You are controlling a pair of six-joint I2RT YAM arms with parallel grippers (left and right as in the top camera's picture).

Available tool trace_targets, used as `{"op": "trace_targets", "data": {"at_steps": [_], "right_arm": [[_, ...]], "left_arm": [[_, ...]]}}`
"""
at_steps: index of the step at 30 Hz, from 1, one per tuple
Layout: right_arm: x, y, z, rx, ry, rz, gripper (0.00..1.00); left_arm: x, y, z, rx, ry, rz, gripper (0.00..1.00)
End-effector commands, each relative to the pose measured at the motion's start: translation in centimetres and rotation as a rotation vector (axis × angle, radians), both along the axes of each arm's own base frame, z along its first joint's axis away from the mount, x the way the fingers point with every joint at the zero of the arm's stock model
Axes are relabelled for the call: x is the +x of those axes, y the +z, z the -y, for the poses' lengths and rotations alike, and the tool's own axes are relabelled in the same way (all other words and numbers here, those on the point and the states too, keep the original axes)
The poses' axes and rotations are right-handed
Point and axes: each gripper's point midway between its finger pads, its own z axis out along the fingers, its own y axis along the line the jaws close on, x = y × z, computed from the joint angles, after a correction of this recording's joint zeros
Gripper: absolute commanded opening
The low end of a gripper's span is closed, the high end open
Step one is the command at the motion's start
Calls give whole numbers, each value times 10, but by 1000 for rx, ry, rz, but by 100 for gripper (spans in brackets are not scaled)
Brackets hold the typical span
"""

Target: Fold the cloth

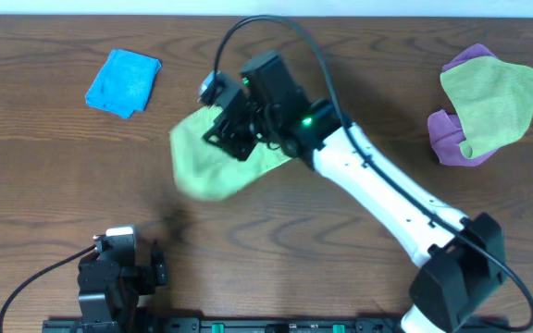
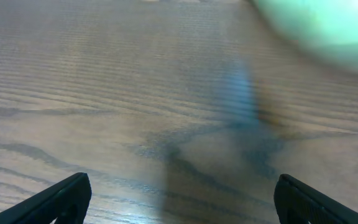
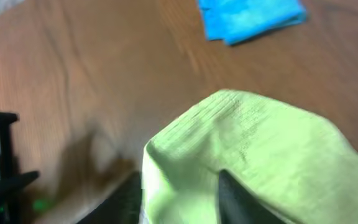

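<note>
While the right end effector point(image 1: 232, 135) opens above the cloth point(image 1: 202, 171), folding's barely started.
And the left end effector point(image 2: 182, 186) sits spread, idle; no finished fold yet.

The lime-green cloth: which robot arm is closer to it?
Right. The right gripper is at the cloth, holding no part of it. The left gripper sits open near the front edge of the table, well apart from the cloth.
</note>
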Motion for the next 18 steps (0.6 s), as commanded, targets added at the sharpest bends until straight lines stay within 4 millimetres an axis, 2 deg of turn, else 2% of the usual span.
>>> {"op": "trace_targets", "data": {"at_steps": [1,4,7,9,12,18], "right_arm": [[-8,1,-7,-2,34,9,47],[-7,-2,-3,-18,21,7,48],[12,-7,17,-59,-100,-11,59],[24,-10,33,-64,-184,-59,62],[40,-19,72,-64,-332,-201,70],[54,-32,147,-46,-455,-402,79]], "left_arm": [[-4,-6,1,7,-12,-26,95],[-4,-6,1,7,-12,-26,95],[-4,-6,1,7,-12,-26,95],[-4,-6,1,7,-12,-26,95],[-4,-6,1,7,-12,-26,95],[-4,-6,1,7,-12,-26,95]]}}
